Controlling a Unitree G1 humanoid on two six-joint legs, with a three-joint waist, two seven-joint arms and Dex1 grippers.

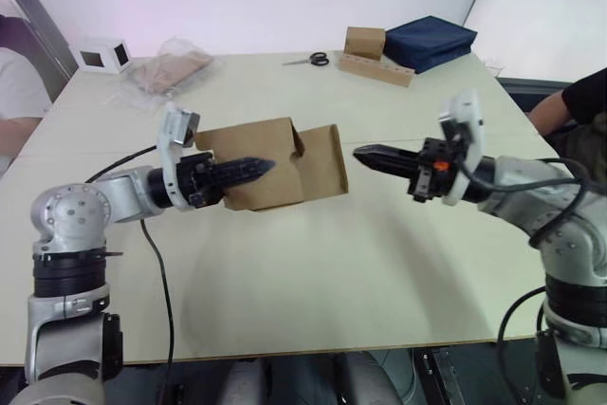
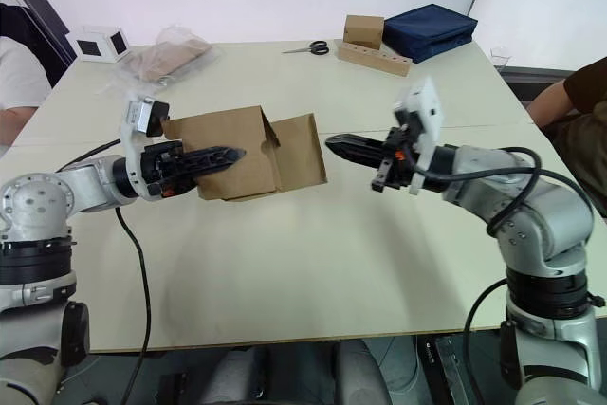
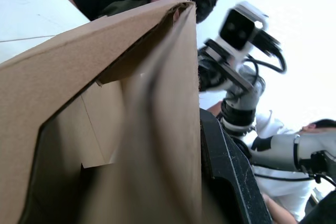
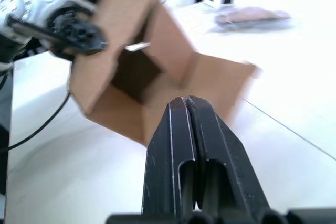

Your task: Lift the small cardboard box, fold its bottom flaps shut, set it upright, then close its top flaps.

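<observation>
The small cardboard box (image 1: 254,160) is held above the table (image 1: 332,272), lying sideways with its open end facing right. One flap (image 1: 323,160) stands out to the right beside the opening. My left gripper (image 1: 248,169) is shut on the box's near wall, with one black finger (image 3: 227,174) outside the cardboard. My right gripper (image 1: 360,153) is shut, with nothing in it. Its tip points at the open flap from a short gap to the right. The right wrist view looks straight into the box (image 4: 134,72) past the closed fingertips (image 4: 178,109).
At the far side lie scissors (image 1: 308,60), a brown block (image 1: 365,42) on a long cardboard strip (image 1: 377,70), and a navy bag (image 1: 429,42). A white cube (image 1: 100,54) and a plastic bag (image 1: 169,68) sit far left. People sit at both table sides (image 1: 14,92) (image 1: 580,101).
</observation>
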